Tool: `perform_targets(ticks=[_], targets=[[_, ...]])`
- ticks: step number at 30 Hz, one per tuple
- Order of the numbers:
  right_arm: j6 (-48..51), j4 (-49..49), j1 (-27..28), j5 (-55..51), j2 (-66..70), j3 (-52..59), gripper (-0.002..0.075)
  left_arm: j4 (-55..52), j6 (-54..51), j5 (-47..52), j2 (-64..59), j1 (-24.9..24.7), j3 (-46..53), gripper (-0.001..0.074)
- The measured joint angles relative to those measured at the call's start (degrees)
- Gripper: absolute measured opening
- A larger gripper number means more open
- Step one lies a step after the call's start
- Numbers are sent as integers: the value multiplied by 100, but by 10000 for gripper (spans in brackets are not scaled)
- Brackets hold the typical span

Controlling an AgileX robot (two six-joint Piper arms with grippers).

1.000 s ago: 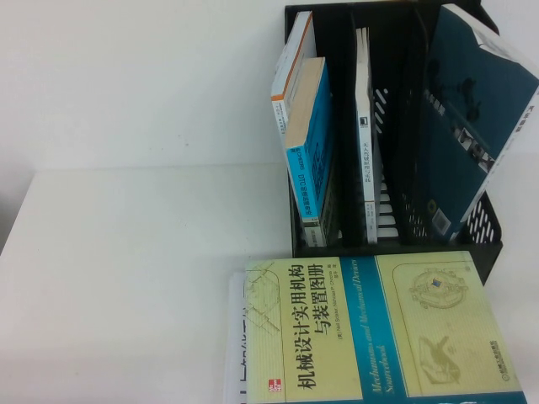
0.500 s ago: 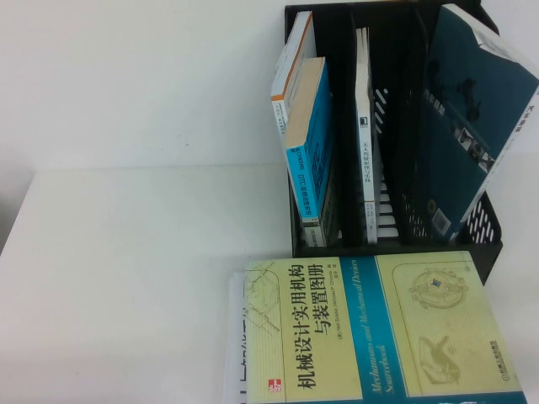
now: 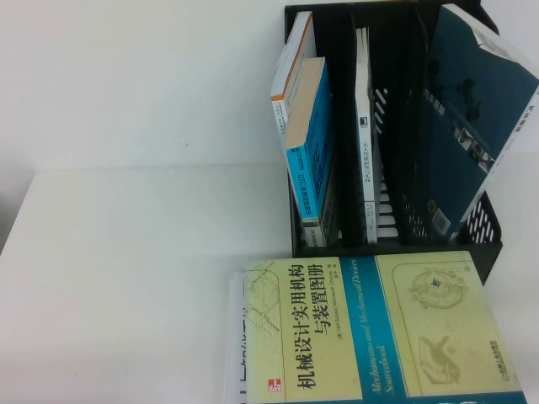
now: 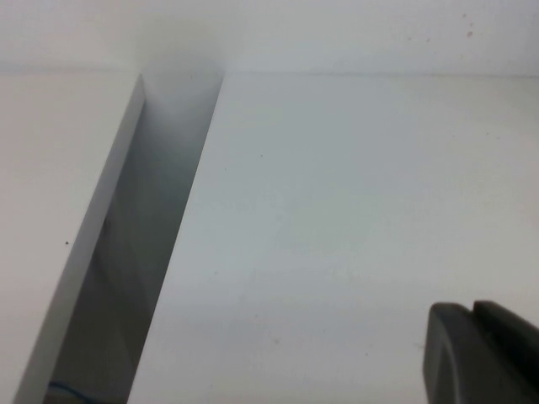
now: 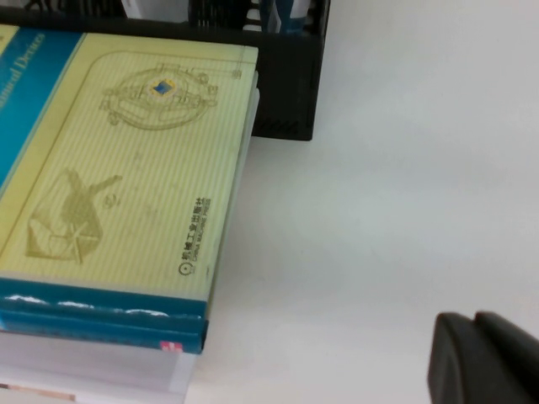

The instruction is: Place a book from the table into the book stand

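The book (image 3: pixel 310 151), thick with a cyan-blue and grey cover, leans in the leftmost slot of the black book stand (image 3: pixel 404 247) at the back right of the white table (image 3: pixel 126 278). Neither gripper shows in the high view. In the left wrist view my left gripper (image 4: pixel 484 353) is shut and empty over bare table (image 4: pixel 337 210). In the right wrist view my right gripper (image 5: pixel 484 358) is shut and empty above the table, to the side of the pale yellow-green book (image 5: pixel 118 177) and the corner of the book stand (image 5: pixel 286 101).
The pale yellow-green book (image 3: pixel 370 328) lies flat in front of the stand on a white stack (image 3: pixel 236 337). A dark teal book (image 3: pixel 472 126) leans in the right slot, a thin white one (image 3: pixel 364 126) in the middle. A gap (image 4: pixel 135 252) runs beside the table's edge.
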State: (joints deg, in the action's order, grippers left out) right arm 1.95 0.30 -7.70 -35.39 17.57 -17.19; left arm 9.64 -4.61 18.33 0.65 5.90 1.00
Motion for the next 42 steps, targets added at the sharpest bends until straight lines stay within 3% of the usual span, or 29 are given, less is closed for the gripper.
perform_targets(ticks=[23,26,32,42], targets=[[-81,-138,0,84,-10,34,8,-85,65,35,0,0,-2,-2],[-572,-698,57,675,-272,277,8,-85,65,45,0,0,-12,-2],[-789,-837,614,1898,-1478,1277,8,-85,65,45,0,0,-12,-2],[-610,-613,726,1514,-1826,1829,8,-85,65,56,0,0,-12,-2]])
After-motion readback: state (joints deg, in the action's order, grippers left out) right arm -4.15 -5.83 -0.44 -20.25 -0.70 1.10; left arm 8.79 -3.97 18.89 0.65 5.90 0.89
